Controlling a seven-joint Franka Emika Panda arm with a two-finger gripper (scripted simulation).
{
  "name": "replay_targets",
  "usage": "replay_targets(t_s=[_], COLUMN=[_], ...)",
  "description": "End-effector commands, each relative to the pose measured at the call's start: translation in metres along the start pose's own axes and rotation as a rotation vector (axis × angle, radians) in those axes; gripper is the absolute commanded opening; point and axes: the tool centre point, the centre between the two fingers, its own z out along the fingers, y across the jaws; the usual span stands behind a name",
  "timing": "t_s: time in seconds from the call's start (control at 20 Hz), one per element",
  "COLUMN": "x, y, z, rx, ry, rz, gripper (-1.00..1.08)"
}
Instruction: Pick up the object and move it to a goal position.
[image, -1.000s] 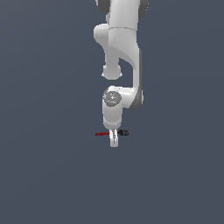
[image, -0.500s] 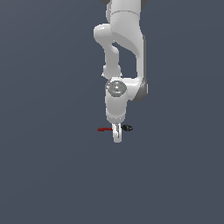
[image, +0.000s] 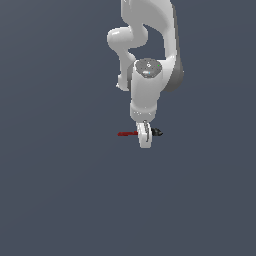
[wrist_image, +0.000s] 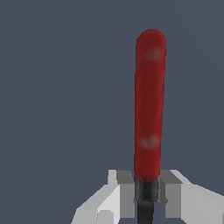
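Note:
The object is a thin utensil with a dark red handle (image: 127, 134) and a small black head (image: 157, 132). It lies level across my gripper (image: 144, 138) in the exterior view, with the handle sticking out to that view's left and the head to its right. In the wrist view the red handle (wrist_image: 150, 100) runs straight away from the gripper (wrist_image: 146, 192). The two grey fingertips (wrist_image: 124, 188) press on its dark neck from both sides. The gripper is shut on the utensil. The black head is hidden in the wrist view.
A plain dark grey-blue surface (image: 60, 190) fills the scene all round. The white arm (image: 147, 85) rises above the gripper to the top of the exterior view.
The gripper and the utensil have moved up and slightly to the right in the exterior view. The arm has bent more, and its wrist now looms larger. The grip is unchanged.

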Motion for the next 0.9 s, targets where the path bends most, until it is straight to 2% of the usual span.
replay_targets(t_s=[0.0, 0.5, 0.85], x=[-0.010, -0.049, -0.071], y=[0.002, 0.008, 0.009], z=[-0.030, -0.143, -0.200], rx=[0.000, 0.001, 0.001], ry=[0.001, 0.003, 0.003], rz=[0.001, 0.001, -0.001], gripper=[-1.00, -1.00, -1.00])
